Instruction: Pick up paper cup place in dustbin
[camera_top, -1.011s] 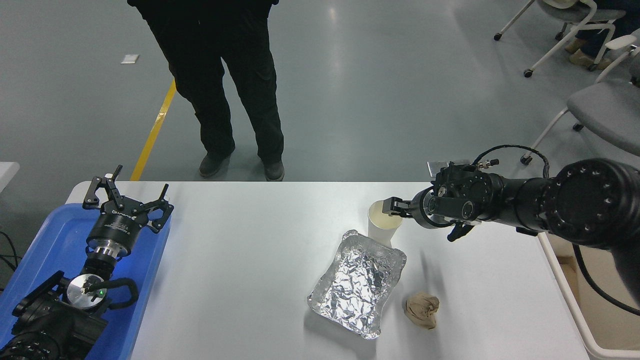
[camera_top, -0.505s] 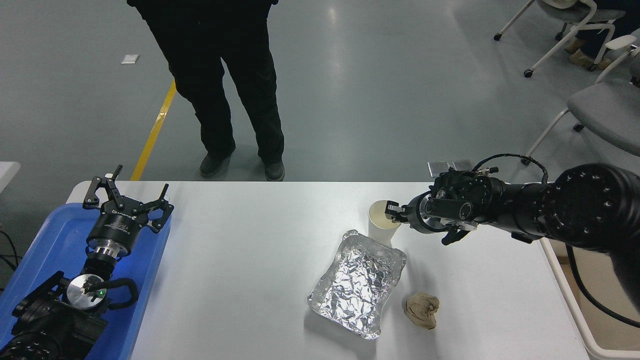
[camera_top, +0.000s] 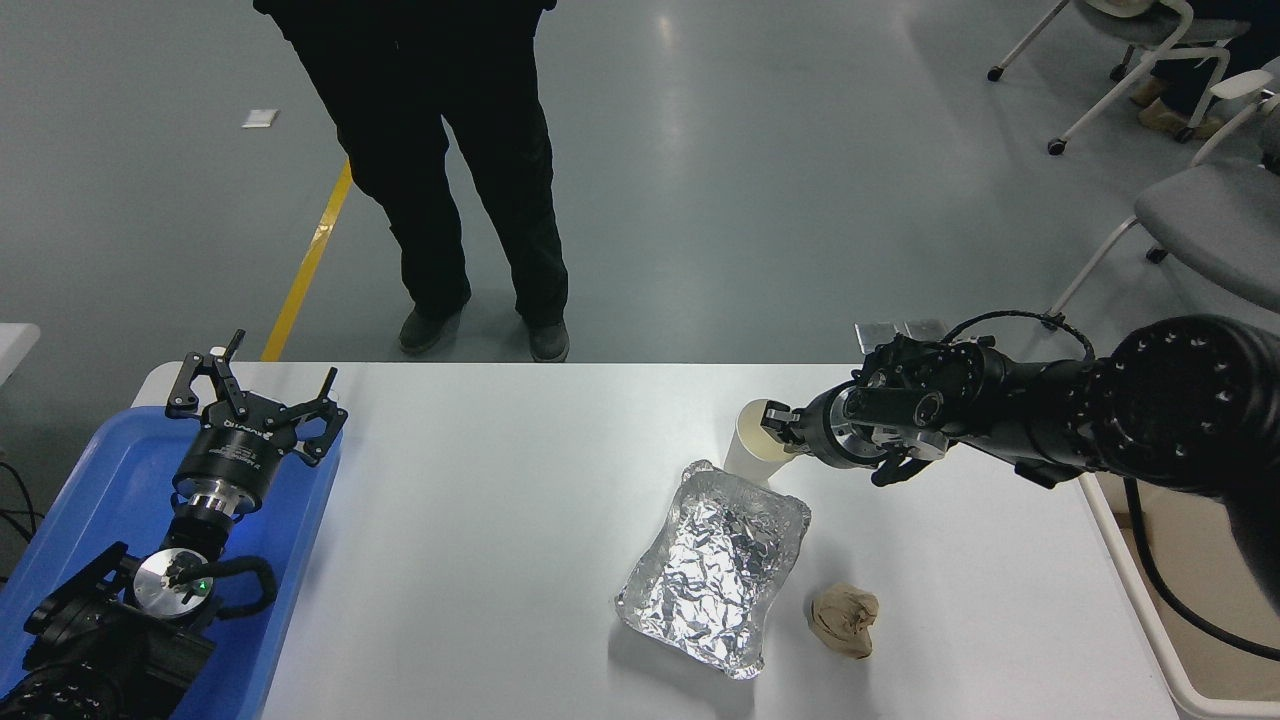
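Paper cup (camera_top: 752, 448) on white table (camera_top: 500, 520)

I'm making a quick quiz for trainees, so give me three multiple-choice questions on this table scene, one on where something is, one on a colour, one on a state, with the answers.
1. Where does the paper cup stand?
A. at the foil tray's far end
B. in the blue tray
C. on the floor

2. What colour is the crumpled paper wad?
A. blue
B. tan
C. black

3. How is the left gripper?
A. shut on the cup
C. shut on the wad
B. open, parked over the blue tray

Answers:
1 A, the cup stands upright just beyond the foil tray.
2 B, the wad is tan against the white table.
3 B, its fingers are spread and hold nothing.
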